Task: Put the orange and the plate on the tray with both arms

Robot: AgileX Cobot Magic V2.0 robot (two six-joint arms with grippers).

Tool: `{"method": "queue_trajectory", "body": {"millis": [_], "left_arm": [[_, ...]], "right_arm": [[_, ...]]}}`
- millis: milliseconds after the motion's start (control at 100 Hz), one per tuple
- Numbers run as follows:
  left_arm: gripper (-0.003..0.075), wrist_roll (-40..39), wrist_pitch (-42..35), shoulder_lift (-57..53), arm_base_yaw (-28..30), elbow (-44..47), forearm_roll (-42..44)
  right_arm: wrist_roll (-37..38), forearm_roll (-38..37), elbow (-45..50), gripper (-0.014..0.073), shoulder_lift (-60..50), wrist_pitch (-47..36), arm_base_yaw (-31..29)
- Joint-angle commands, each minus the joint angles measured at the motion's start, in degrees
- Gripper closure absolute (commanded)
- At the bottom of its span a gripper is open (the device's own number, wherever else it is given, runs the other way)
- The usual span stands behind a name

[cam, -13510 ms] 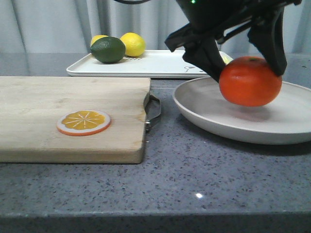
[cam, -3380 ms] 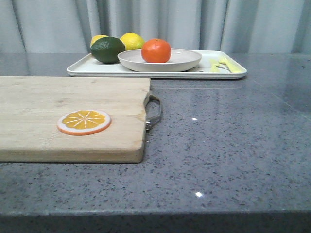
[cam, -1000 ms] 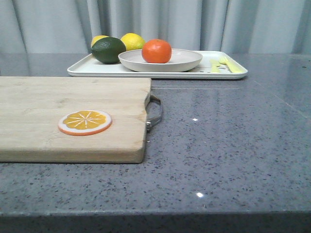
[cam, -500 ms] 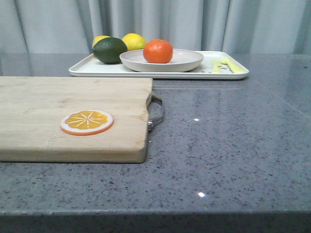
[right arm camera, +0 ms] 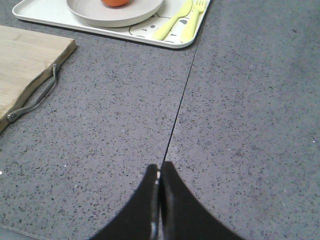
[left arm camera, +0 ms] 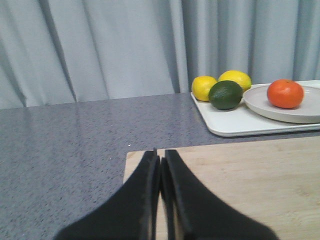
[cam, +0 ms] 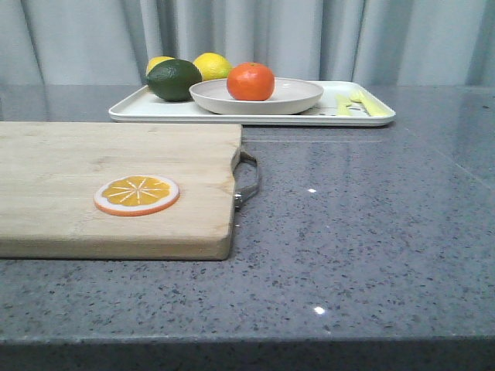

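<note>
The orange [cam: 250,81] sits in the off-white plate [cam: 298,97], and the plate rests on the white tray [cam: 348,117] at the back of the table. All three also show in the left wrist view: orange [left arm camera: 285,93], plate [left arm camera: 300,114], tray [left arm camera: 235,125]. The right wrist view shows the plate [right arm camera: 100,17] and tray [right arm camera: 150,36] far off. My left gripper [left arm camera: 161,157] is shut and empty over the cutting board. My right gripper [right arm camera: 159,170] is shut and empty over bare table. Neither gripper shows in the front view.
A wooden cutting board [cam: 77,162] with a metal handle [cam: 246,179] lies at the front left and carries an orange slice disc [cam: 137,195]. A green lime [cam: 173,79] and two lemons [cam: 211,66] sit on the tray's left end. Yellow cutlery print [right arm camera: 182,20] marks its right end.
The front view has shifted slightly, so everything sits a few pixels further left than a second ago. The objects have not moved relative to each other.
</note>
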Motion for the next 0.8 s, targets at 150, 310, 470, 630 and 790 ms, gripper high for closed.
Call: {"method": "queue_trajectory", "body": {"millis": [150,310,470,630,790], "left_arm": [[0.0740,-0.26,-7.40,-5.80,3.76,6.23,1.25],[0.0740,-6.37,-7.88,-9.99,3.76,10.82,3.45],[0.0740,-9.35,-6.20,-11.42,3.76,12.44,5.24],[0.0740,-9.35,-5.80,-11.42,3.76,12.44,5.24],[0.0740,-9.25,-5.80,-11.42,3.76,12.44,5.24]], "right_arm": [[-0.54,-0.30,-1.40,0.0661,0.38,-3.75,-0.03],[-0.54,-0.30,-1.40,0.0661,0.38,-3.75,-0.03],[-0.54,-0.30,-1.40,0.0661,0.38,-3.67,-0.03],[-0.54,-0.30,-1.40,0.0661,0.51,-3.58,-0.03],[-0.54,-0.30,-1.40,0.0661,0.51,-3.58,-0.03]]}}
